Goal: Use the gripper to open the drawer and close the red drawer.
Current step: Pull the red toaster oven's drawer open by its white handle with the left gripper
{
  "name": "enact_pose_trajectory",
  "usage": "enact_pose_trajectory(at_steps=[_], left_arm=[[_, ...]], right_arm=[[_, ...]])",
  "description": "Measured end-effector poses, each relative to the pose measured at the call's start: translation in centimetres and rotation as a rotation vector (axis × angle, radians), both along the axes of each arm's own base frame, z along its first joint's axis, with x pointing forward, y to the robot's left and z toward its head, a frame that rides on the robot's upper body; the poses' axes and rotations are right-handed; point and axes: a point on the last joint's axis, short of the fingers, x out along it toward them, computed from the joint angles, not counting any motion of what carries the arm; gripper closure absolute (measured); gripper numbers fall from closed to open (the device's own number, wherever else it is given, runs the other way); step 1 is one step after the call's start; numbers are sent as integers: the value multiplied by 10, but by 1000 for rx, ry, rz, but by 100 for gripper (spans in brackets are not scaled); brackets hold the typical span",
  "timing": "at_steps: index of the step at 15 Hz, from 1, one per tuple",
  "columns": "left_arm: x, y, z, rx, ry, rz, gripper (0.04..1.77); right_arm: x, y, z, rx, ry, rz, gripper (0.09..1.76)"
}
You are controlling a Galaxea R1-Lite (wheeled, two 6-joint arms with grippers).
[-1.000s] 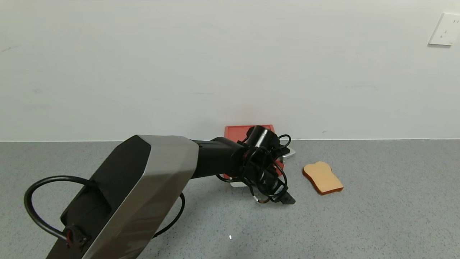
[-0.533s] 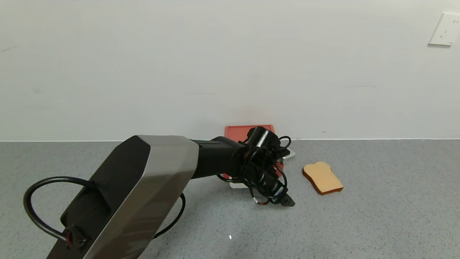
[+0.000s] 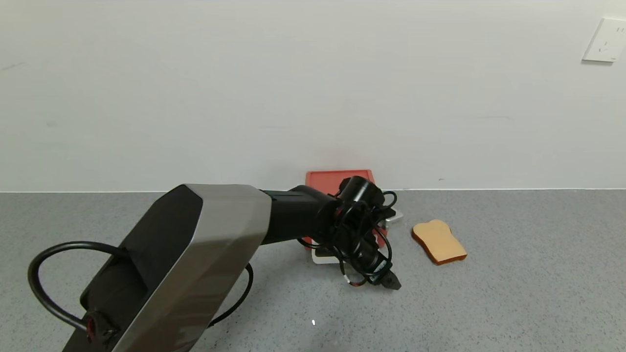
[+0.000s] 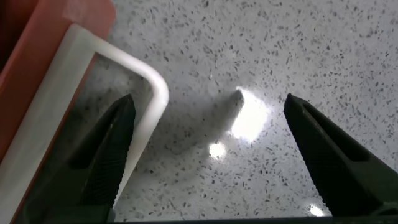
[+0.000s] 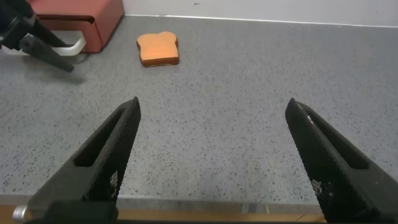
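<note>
The left gripper (image 4: 205, 155) hangs wide open low over the grey counter (image 3: 513, 293), one finger (image 4: 109, 149) inside the white loop handle (image 4: 134, 93) of the red drawer (image 3: 332, 182) against the wall. The right gripper (image 5: 214, 162) waits apart, spread too. Toast slice (image 3: 438, 241) lies nearby.

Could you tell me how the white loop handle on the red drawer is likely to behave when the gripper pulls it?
The white loop handle looks like rigid moulded plastic, so probably stiff. The open left gripper could slip off its smooth, rounded corner.

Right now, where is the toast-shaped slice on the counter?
In the head view, the toast slice lies flat on the grey counter, right of the red drawer and the left gripper, touching neither.
</note>
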Motion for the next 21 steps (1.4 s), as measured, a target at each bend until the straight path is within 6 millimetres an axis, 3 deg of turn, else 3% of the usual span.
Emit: enact_pose_trajectory(at_steps=[8, 21], left_arm=[[-6, -3, 2, -11, 39, 44, 9], [-31, -4, 8, 28, 134, 65, 9]], right_arm=[[0, 0, 0, 0, 0, 0, 14], [0, 0, 0, 0, 0, -1, 14]])
